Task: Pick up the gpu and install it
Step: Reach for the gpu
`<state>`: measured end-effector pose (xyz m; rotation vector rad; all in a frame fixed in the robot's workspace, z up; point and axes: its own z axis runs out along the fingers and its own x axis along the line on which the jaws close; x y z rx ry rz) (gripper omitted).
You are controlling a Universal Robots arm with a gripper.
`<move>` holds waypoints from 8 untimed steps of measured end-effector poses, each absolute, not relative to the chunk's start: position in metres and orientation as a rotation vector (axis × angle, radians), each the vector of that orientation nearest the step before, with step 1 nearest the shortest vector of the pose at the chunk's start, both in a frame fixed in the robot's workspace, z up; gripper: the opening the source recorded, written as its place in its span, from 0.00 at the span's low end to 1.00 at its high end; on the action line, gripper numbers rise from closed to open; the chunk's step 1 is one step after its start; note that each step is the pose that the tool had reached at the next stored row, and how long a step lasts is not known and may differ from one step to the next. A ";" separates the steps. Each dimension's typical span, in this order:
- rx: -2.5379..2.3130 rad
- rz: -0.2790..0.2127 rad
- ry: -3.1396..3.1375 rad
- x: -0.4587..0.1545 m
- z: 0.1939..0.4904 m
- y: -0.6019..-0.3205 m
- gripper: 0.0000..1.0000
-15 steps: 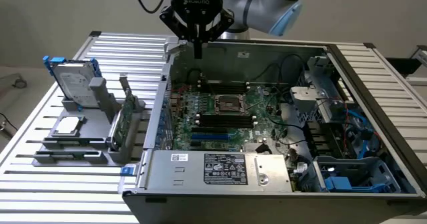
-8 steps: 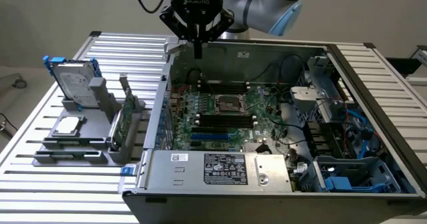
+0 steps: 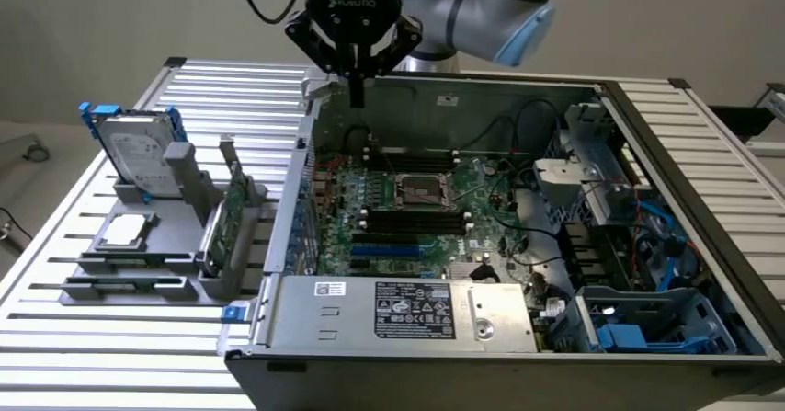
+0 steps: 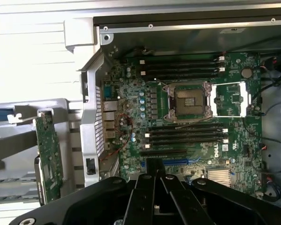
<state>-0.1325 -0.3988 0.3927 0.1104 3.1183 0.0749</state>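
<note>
**Operator:** State of the hand (image 3: 357,97)?

**Technician:** Fingers together, nothing held. It hangs above the motherboard in the open computer case (image 3: 491,94), well apart from the gpu (image 3: 219,220).

**Operator:** Location of the gpu?

**Technician:** Upright on its edge in the grey holder (image 3: 182,167) on the bench (image 3: 123,347), at the exterior view's left of the case.

**Operator:** Requirement for a sound pickup?

**Technician:** In my judgement: part the fingers, square them across the thin card, grip its top edge clear of the holder, and lift straight without twisting.

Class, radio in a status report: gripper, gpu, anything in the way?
Gripper shut, empty, over the open case. Gpu upright in grey rack beside case, untouched. Nothing covers gpu.
</note>
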 end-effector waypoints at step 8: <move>0.111 0.075 3.120 -0.169 0.392 -0.399 0.11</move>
